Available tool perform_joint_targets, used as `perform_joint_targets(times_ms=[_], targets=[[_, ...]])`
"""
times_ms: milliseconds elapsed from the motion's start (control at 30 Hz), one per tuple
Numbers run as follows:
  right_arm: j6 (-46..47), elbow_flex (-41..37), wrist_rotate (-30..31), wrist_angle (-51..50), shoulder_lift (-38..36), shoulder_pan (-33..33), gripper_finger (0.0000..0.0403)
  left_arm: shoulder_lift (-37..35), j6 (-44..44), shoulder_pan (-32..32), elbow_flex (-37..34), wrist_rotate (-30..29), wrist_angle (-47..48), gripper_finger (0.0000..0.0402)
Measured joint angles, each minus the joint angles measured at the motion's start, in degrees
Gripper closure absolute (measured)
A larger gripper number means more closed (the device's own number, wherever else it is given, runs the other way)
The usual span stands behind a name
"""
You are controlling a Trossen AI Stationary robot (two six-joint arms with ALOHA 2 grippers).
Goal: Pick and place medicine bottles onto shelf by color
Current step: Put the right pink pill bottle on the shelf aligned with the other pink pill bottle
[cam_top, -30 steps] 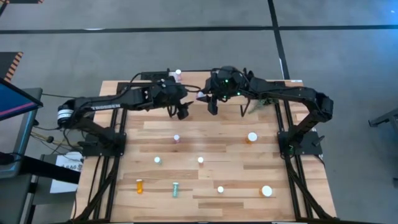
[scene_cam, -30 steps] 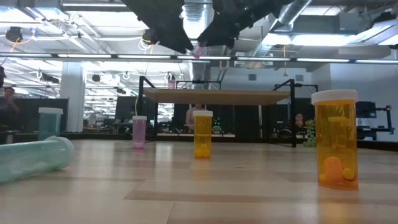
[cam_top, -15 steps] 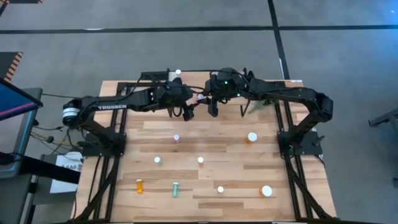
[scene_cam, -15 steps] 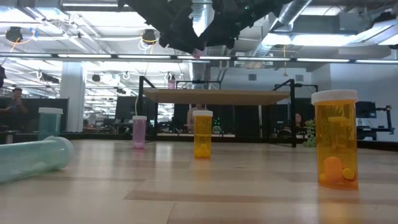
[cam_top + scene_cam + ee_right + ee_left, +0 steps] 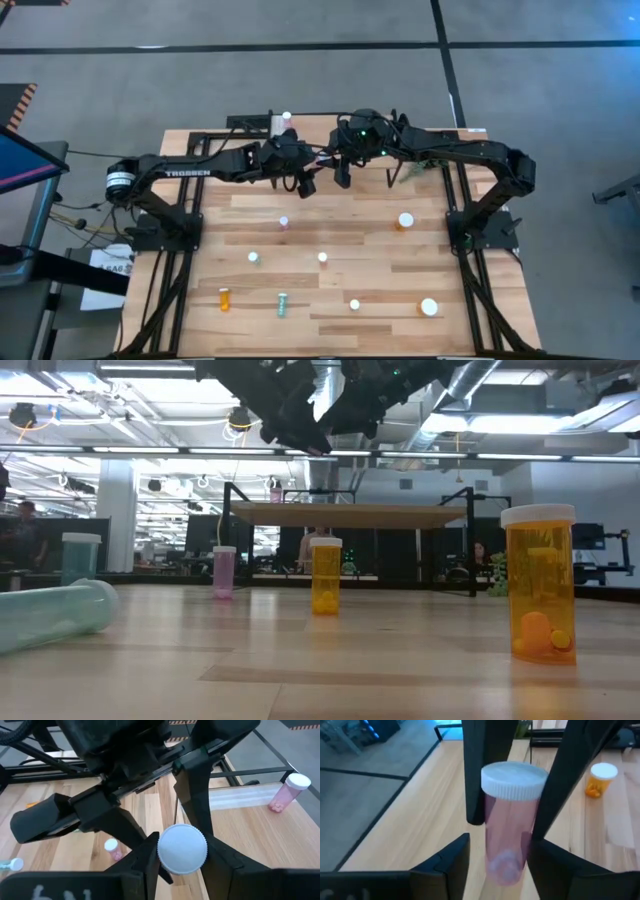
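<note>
A pink medicine bottle with a white cap hangs in the air above the shelf. My right gripper is shut on it. My left gripper faces it from the opposite side, open, with its fingers on either side of the bottle's lower body. Table shows between one finger and the bottle. In the high view the two grippers meet at the far middle of the table, around the bottle. A second pink bottle stands on the shelf's white strip. My right gripper pinches the pink bottle at its cap and upper body between its two fingers. The fingers run along the bottle, cap end toward the wrist, slanting down from the table's right. The bottle is lifted clear above the shelf. My left gripper's other finger meets the bottle's outline; I cannot tell whether it touches.
Loose bottles stand or lie on the near half of the table: pink, a wide orange one, a lying orange one, a lying teal one, another wide one. A small green plant sits by the right arm.
My left gripper has moved toward the table's right and a little down, up to the pink bottle held by my right gripper. The right gripper and the bottle have kept still.
</note>
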State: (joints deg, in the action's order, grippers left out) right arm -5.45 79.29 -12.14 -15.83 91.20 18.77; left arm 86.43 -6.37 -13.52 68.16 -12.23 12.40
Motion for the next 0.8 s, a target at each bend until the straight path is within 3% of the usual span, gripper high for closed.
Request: perform_joint_targets(times_ms=[800], targets=[[0.02,0.0,0.24,-0.42,0.0,0.01,0.0246,0.0,1.53,-0.02,0.0,-0.02,0.13,0.0301]])
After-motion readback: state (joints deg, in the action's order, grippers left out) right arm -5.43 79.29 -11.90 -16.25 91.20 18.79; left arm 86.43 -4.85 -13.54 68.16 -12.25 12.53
